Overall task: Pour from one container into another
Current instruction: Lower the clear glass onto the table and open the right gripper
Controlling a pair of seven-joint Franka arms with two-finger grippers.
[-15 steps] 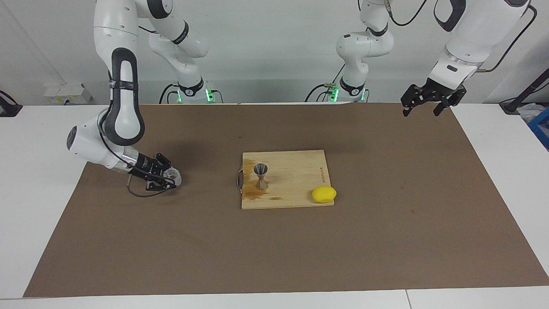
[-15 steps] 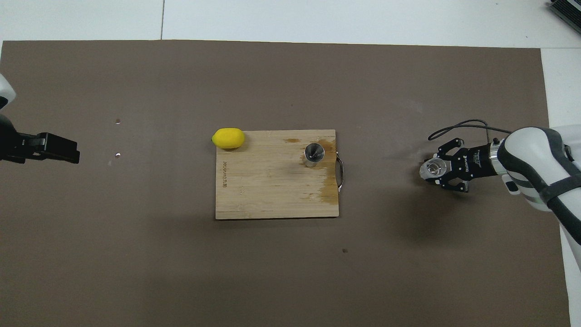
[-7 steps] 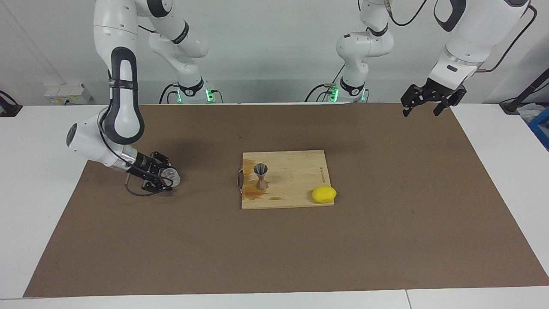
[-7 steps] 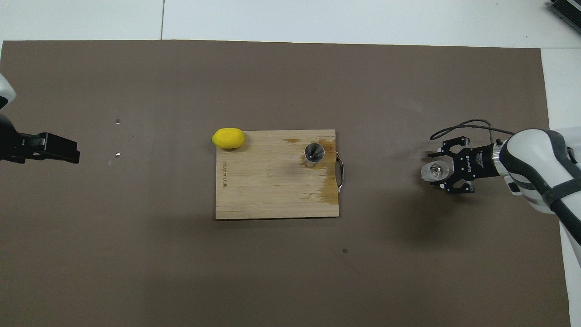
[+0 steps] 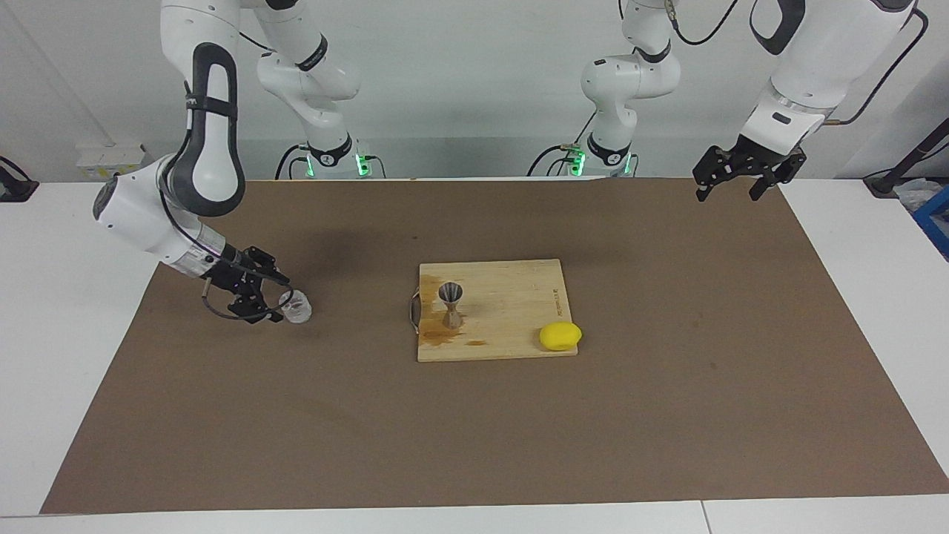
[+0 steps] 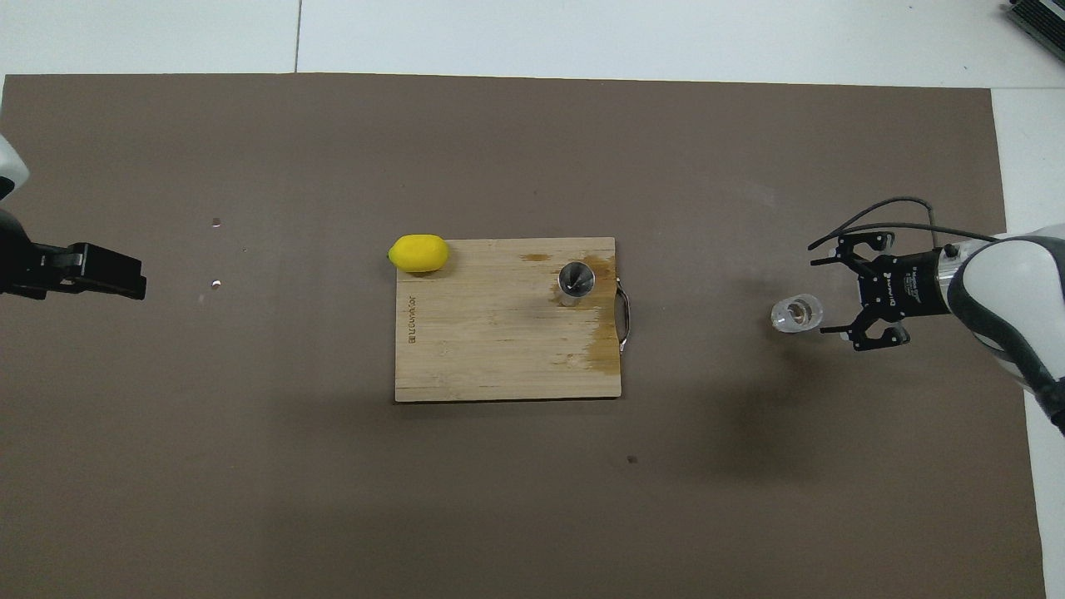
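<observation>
The small clear cup [image 5: 296, 307] [image 6: 796, 314] stands upright on the brown mat toward the right arm's end of the table. My right gripper [image 5: 278, 299] [image 6: 824, 296] is low beside it and open, its fingertips just short of the cup and holding nothing. The metal jigger [image 5: 451, 302] [image 6: 575, 281] stands upright on the wooden cutting board [image 5: 511, 297] [image 6: 482, 349], near the board's handle end. My left gripper [image 5: 728, 194] [image 6: 137, 281] hangs open and empty in the air over the mat's edge at the left arm's end, and the left arm waits.
A yellow lemon [image 5: 560, 336] [image 6: 418, 253] lies at the board's corner, toward the left arm's end and farther from the robots than the jigger. Brown stains mark the board around the jigger. The brown mat [image 5: 667, 415] covers most of the white table.
My right gripper has opened, let go of the clear cup and drawn back from it toward its own end. The cup stays standing on the mat. The left arm has not moved.
</observation>
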